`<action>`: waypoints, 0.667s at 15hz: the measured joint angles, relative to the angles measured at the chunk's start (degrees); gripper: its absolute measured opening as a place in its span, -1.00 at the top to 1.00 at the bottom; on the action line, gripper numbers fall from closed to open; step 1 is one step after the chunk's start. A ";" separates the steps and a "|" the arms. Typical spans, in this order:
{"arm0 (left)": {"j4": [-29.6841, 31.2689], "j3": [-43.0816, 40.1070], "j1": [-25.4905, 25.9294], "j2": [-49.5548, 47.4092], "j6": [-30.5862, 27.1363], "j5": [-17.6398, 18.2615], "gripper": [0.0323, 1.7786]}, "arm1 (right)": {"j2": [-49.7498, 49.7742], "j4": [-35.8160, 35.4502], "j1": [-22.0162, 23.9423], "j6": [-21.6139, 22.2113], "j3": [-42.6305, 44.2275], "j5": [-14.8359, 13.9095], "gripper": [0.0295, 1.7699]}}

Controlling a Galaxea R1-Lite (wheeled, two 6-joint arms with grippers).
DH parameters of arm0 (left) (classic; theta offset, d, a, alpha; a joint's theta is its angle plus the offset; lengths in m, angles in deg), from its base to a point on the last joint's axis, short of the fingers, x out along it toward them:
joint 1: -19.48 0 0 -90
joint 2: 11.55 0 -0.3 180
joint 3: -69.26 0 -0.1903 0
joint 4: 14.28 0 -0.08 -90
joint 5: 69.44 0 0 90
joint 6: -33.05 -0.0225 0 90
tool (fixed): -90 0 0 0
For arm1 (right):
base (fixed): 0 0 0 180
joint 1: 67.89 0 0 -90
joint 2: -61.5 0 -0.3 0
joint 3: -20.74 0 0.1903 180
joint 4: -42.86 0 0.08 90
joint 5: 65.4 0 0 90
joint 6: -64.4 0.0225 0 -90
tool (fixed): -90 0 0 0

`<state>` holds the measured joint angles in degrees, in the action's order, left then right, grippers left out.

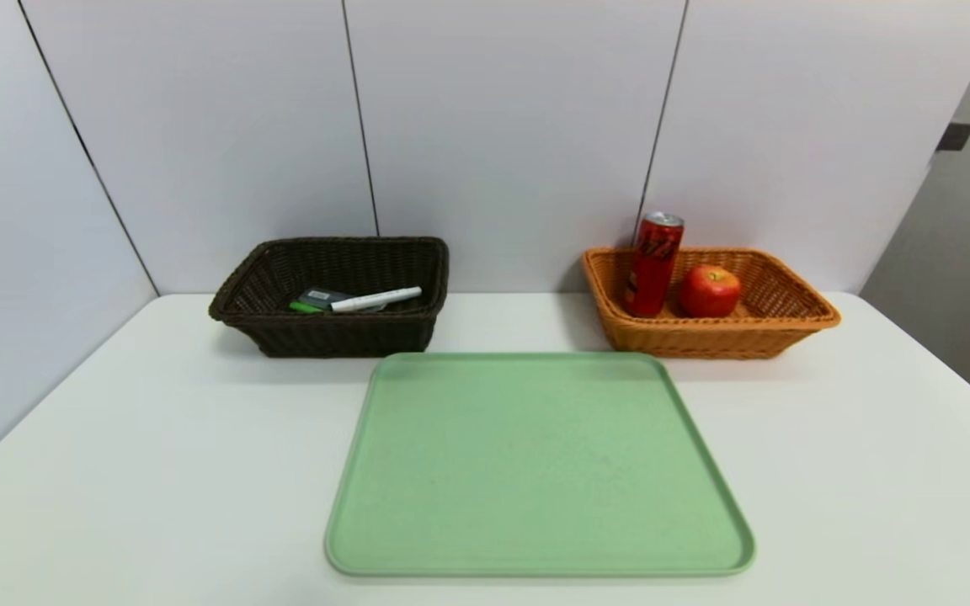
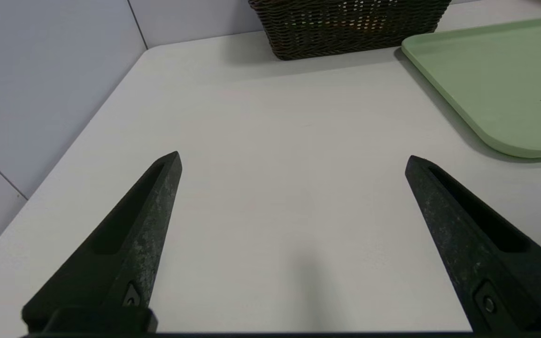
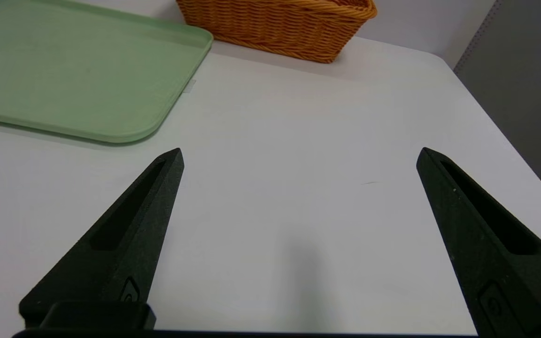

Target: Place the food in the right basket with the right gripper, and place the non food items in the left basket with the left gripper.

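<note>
A red soda can (image 1: 653, 263) stands upright beside a red apple (image 1: 710, 290) inside the orange right basket (image 1: 788, 324). The dark brown left basket (image 1: 237, 290) holds a white marker (image 1: 376, 299), a green item (image 1: 305, 307) and a small dark item (image 1: 325, 296). Neither arm shows in the head view. My left gripper (image 2: 293, 160) hovers open over bare table, short of the dark basket (image 2: 345, 28). My right gripper (image 3: 299, 155) is open too, above bare table short of the orange basket (image 3: 280, 23). Nothing sits between either pair of fingers.
A flat green tray (image 1: 535, 463) lies at the table's middle with nothing on it; its corner shows in both wrist views (image 2: 500, 80) (image 3: 78, 70). White wall panels rise behind the baskets. The white table (image 1: 114, 471) ends at the left and right edges.
</note>
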<state>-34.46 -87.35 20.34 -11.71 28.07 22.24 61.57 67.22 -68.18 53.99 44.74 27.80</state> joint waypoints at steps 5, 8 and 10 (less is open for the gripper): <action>1.38 -0.02 0.00 0.00 5.08 -1.99 -0.90 | 0.00 -0.50 0.05 6.12 -0.52 -1.68 -0.93; 1.43 -0.02 0.00 0.00 4.94 -1.93 -0.90 | 0.00 -0.46 0.05 7.39 -0.52 -2.78 -0.93; 1.43 -0.02 0.00 0.00 5.12 -1.99 -0.90 | 0.00 -0.41 0.05 8.98 -0.43 -3.12 -0.93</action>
<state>-33.03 -87.38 20.34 -11.71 33.19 20.26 61.57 66.80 -68.14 62.97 44.32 24.67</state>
